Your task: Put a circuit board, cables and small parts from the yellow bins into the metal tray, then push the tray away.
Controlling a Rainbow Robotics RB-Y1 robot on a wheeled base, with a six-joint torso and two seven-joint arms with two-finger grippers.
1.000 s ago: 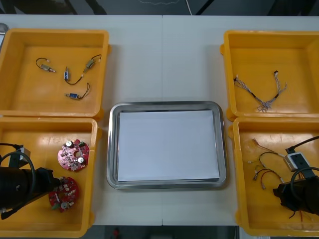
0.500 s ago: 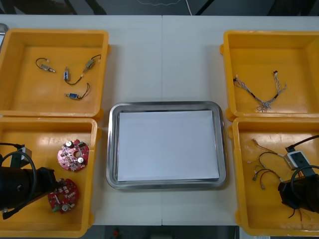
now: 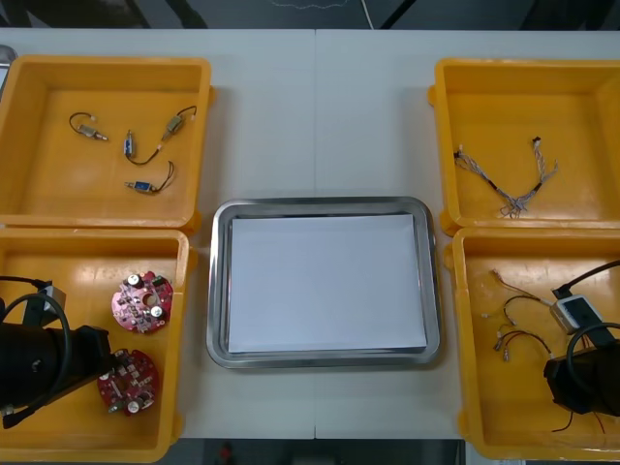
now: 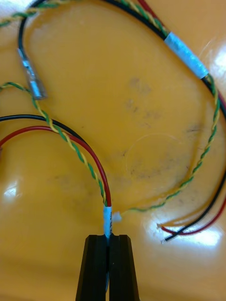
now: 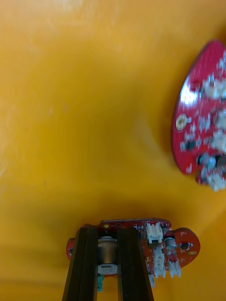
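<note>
- Left gripper (image 5: 108, 233): my left fingers (image 5: 84, 263) are clamped on a silver cylinder standing up from a round red board (image 5: 160, 247). The board sits crosswise between the fingers, with its white connectors just outside one of them.
- I cannot tell whether the held board rests on the bin floor or is clear of it.
- A second red board (image 5: 197, 122) lies farther out from the fingertips, apart from the held one.
- In the front view both boards are in the near-left bin (image 3: 184, 320). The held one is nearer the front wall, and the other is beyond it.
- Right gripper (image 4: 108, 239): my right fingers (image 4: 96, 268) are pressed together, pinching a wire bundle (image 4: 94, 164) just below its white tape wrap (image 4: 107, 218).
- From the pinch, red, black and twisted green-yellow strands loop outward over the orange floor. A second taped section (image 4: 186, 54) lies farther out.
- In the front view this gripper is low in the near-right bin (image 3: 455, 320), with the wire loops spread on its tray side.
- Tray (image 3: 217, 291): it is between the two near bins, has a shiny rim, is white inside, and has nothing in it.
- Far-left bin (image 3: 39, 194): holds small metal parts (image 3: 129, 143) with dark leads, scattered well apart from me.
- Far-right bin (image 3: 581, 97): holds a blue-and-white cable (image 3: 509, 184).
- All four bins and the tray sit on the pale table (image 3: 320, 116).
</note>
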